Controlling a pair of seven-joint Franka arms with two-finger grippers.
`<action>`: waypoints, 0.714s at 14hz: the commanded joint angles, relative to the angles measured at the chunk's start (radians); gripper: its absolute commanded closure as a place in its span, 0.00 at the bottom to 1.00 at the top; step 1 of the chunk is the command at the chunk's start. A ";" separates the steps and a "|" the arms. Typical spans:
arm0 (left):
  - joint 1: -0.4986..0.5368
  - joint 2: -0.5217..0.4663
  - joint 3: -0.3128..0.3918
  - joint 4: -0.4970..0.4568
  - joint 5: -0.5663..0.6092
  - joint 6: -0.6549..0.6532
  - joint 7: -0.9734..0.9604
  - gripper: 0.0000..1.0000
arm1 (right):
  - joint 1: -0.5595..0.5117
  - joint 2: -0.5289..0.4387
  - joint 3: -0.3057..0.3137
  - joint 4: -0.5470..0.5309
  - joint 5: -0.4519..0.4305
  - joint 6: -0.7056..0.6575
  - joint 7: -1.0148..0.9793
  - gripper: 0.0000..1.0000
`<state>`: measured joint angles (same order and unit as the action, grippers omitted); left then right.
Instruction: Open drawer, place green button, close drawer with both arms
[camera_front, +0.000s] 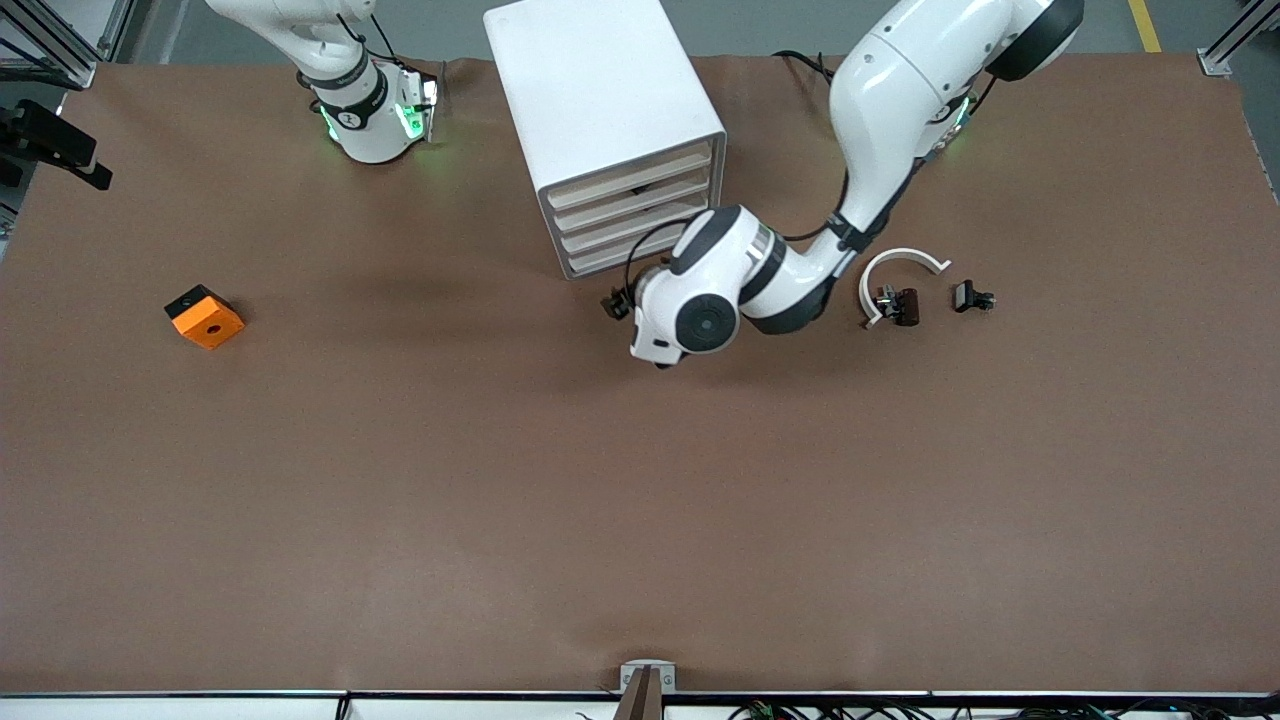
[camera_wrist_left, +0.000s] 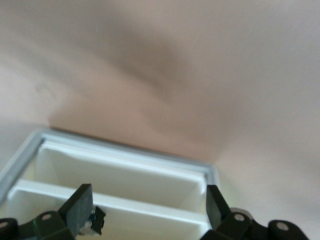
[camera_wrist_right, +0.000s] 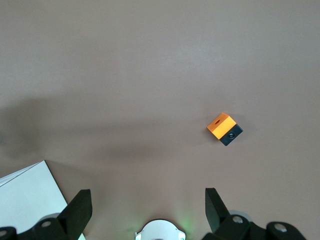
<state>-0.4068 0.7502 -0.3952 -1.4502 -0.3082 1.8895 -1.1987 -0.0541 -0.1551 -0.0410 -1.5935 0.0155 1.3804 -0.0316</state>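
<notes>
The white cabinet (camera_front: 600, 110) stands between the arm bases, its four cream-fronted drawers all shut. My left gripper (camera_front: 615, 300) hangs open just in front of the lowest drawer (camera_front: 610, 257), at the corner toward the right arm's end. In the left wrist view its fingers (camera_wrist_left: 80, 205) stand wide apart before the drawer fronts (camera_wrist_left: 120, 175), gripping nothing. A tiny grey and greenish part, which I take for the button (camera_front: 886, 299), lies toward the left arm's end of the table. My right gripper (camera_wrist_right: 147, 207) is open and empty, waiting high over the table.
A dark brown part (camera_front: 908, 307) with a white arc (camera_front: 905, 262) lies against the button. A small black part (camera_front: 972, 297) lies beside them. The orange cube (camera_front: 205, 316) (camera_wrist_right: 225, 128) sits toward the right arm's end. The cabinet corner (camera_wrist_right: 25, 200) shows near the right gripper.
</notes>
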 joint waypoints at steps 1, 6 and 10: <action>-0.006 -0.043 0.045 0.054 0.122 -0.091 -0.002 0.00 | 0.007 -0.023 0.006 -0.014 -0.019 0.003 0.001 0.00; 0.138 -0.196 0.042 0.088 0.268 -0.200 0.175 0.00 | 0.007 -0.021 0.004 -0.014 -0.019 0.016 0.001 0.00; 0.284 -0.323 0.042 0.080 0.268 -0.367 0.342 0.00 | 0.007 -0.021 0.004 -0.014 -0.019 0.029 0.001 0.00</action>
<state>-0.1713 0.4997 -0.3538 -1.3341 -0.0531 1.5890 -0.9324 -0.0540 -0.1559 -0.0362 -1.5934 0.0133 1.3985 -0.0316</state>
